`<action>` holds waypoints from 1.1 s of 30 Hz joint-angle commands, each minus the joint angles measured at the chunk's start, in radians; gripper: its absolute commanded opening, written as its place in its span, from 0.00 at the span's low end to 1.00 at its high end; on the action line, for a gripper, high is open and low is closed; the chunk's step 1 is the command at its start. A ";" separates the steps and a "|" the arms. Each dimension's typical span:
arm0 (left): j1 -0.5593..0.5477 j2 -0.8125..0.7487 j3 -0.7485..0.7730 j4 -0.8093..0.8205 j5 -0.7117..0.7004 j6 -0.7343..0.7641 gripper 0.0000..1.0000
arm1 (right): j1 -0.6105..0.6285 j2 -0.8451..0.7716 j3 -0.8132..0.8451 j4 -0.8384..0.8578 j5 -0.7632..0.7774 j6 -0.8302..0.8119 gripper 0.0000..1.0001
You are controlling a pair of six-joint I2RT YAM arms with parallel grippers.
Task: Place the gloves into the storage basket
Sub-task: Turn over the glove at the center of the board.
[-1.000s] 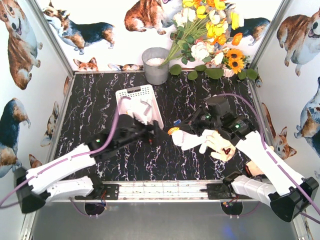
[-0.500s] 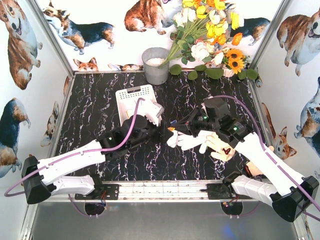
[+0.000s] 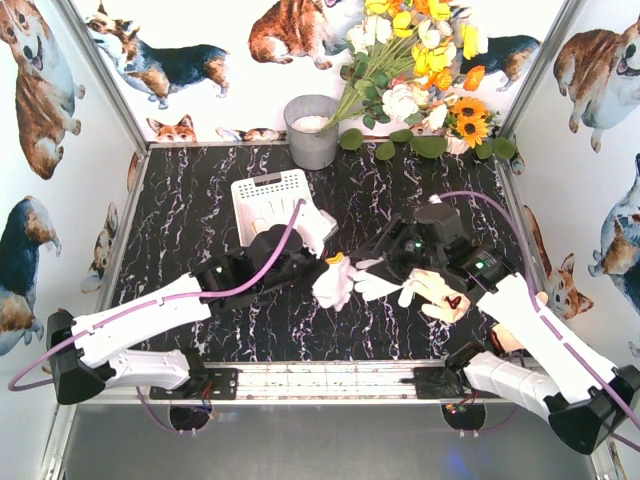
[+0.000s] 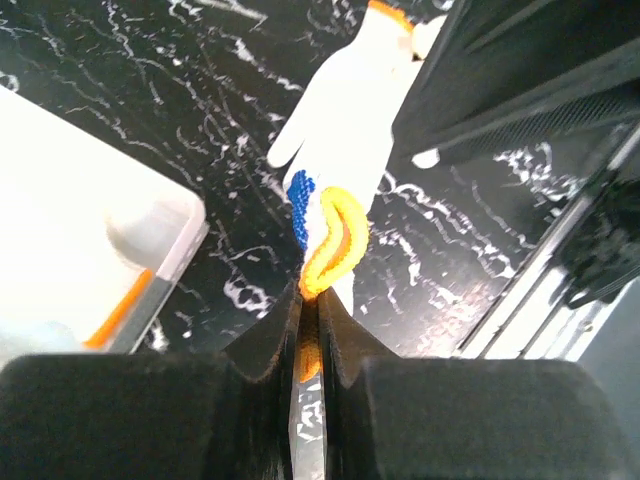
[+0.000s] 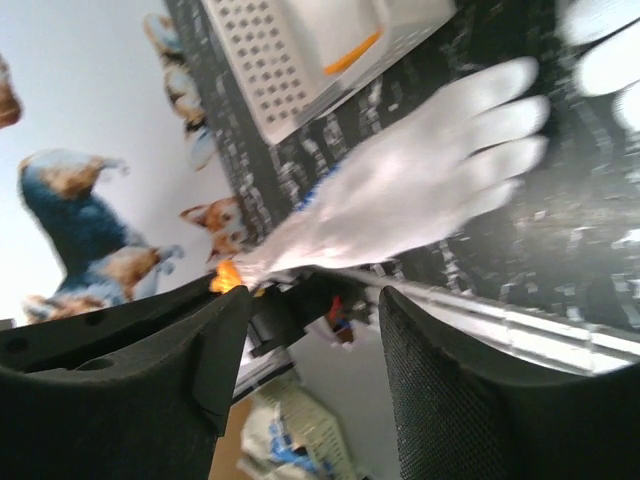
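Nearest the arm bases, the left claw point(image 4: 308, 310) is clamped shut on the orange-yellow cuff point(image 4: 335, 240) of a white glove point(image 3: 334, 284), which hangs just off the storage basket's point(image 3: 262, 192) near right corner and is not yet over it. Right of that glove, well apart from the basket, another white glove point(image 3: 380, 286) and the beige gloves point(image 3: 440, 292) lie on the desk point(image 3: 180, 210). The right claw point(image 5: 312, 310) hovers above them with its fingers spread wide and nothing between them. Farther back, the basket already holds some white material with an orange edge, so the task looks partly done: one glove is in transit and several are left. Beyond the basket stands a grey bucket point(image 3: 312, 132).

The left wrist view shows the pinch on the cuff and a blue patch beside it, which the top view cannot resolve. The right wrist view, though blurred, shows the basket's perforated wall. Only the top view shows the beige gloves.
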 commanded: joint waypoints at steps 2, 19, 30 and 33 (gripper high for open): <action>-0.005 0.047 0.094 -0.221 -0.041 0.205 0.00 | -0.054 -0.080 0.041 -0.155 0.183 -0.158 0.59; -0.146 0.269 0.168 -0.297 0.033 0.406 0.00 | -0.139 -0.137 -0.065 -0.147 0.173 -0.198 0.63; -0.358 0.379 -0.041 -0.082 0.137 0.131 0.00 | -0.139 -0.072 -0.134 -0.124 0.067 -0.274 0.62; -0.360 0.374 -0.066 -0.065 0.164 0.067 0.27 | -0.137 -0.029 -0.137 -0.157 0.006 -0.336 0.62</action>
